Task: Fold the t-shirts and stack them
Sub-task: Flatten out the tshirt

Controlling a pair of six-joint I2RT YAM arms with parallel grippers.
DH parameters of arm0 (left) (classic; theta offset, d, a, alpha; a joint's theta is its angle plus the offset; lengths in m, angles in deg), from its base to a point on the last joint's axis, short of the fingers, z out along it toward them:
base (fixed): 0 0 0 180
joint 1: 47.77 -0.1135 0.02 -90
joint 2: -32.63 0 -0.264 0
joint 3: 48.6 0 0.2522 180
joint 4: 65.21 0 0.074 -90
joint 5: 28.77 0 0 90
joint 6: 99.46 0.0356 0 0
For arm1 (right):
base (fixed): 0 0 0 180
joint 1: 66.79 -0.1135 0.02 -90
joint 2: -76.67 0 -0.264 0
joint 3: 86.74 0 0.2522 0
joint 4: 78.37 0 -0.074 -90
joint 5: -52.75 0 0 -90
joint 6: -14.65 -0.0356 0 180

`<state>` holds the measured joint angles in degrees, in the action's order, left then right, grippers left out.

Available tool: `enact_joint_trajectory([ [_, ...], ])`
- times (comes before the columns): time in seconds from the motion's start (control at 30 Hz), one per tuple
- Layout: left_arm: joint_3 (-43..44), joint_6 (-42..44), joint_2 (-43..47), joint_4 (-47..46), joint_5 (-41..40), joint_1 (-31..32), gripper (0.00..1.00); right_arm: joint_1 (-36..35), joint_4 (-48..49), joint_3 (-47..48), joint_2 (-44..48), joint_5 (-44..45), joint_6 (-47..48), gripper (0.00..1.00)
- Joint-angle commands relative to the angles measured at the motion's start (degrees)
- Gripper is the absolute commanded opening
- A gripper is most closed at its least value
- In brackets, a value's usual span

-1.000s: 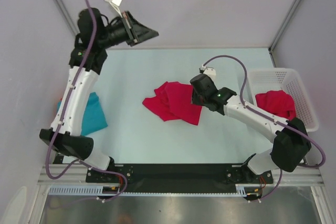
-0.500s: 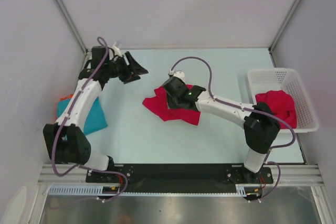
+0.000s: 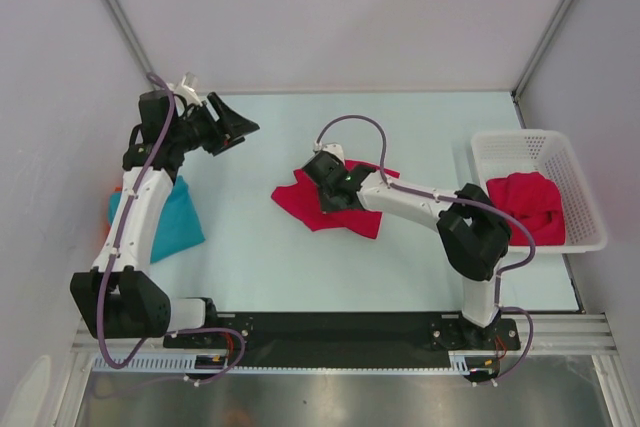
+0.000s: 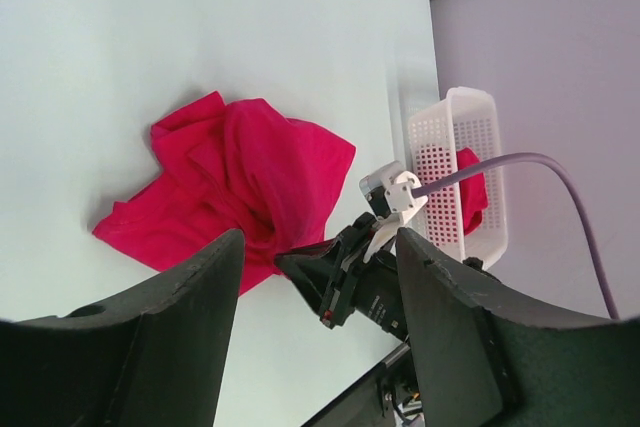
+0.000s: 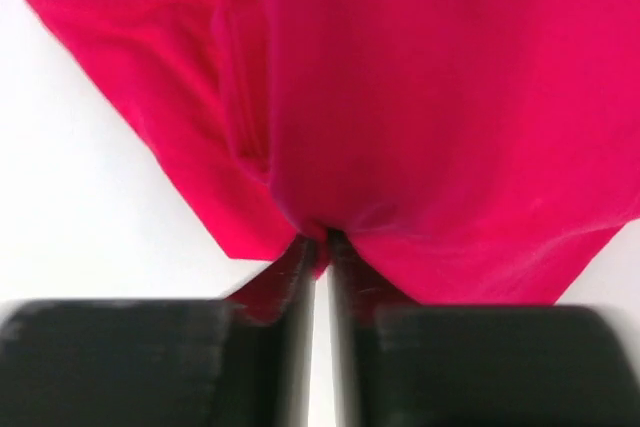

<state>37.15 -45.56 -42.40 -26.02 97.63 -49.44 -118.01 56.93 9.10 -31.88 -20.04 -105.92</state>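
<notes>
Right wrist: crimson t-shirt (image 5: 420, 97) edge at right tool (image 5: 318, 244) tips, seemingly pinched.

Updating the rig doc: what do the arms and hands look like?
Both are alike. The left arm and right arm have white links and chunky black joints. A purple cable runs along each, with a white connector at the wrist. The left hand and right hand are black, with two broad wedge-shaped fingers.
</notes>
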Motion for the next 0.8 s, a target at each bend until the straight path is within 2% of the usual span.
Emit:
enact_joint_trajectory([
  [0.0,-0.35,-0.64,1.02,-1.43,1.65,-0.44,0.68,1.21,1.05,-0.26,2.29,1.77,1.82,0.0],
  [0.1,-0.44,-0.82,0.93,-1.7,2.09,-0.44,0.68,1.47,0.44,0.53,4.48,3.09,2.96,0.0],
  [0.23,-0.44,-0.91,0.67,-1.96,2.71,-0.44,0.68,2.17,-3.15,3.43,9.49,9.66,5.69,0.0],
  [0.4,-1.58,-1.26,0.93,-2.67,3.67,-0.52,0.68,4.64,-11.14,12.91,16.6,16.7,9.56,0.0],
  [0.5,-2.9,-1.17,1.02,-3.28,4.2,-0.52,0.68,5.96,-14.41,16.88,23.98,21.71,10.44,0.0],
  [0.63,-5.19,-2.05,0.41,-5.04,5.78,-0.44,0.69,8.85,-15.12,14.69,34.78,28.04,9.65,0.0],
  [0.77,-6.07,-3.1,-0.74,-7.23,7.27,-0.35,0.69,15.88,-17.83,9.33,36.92,24.72,6.67,0.0],
])
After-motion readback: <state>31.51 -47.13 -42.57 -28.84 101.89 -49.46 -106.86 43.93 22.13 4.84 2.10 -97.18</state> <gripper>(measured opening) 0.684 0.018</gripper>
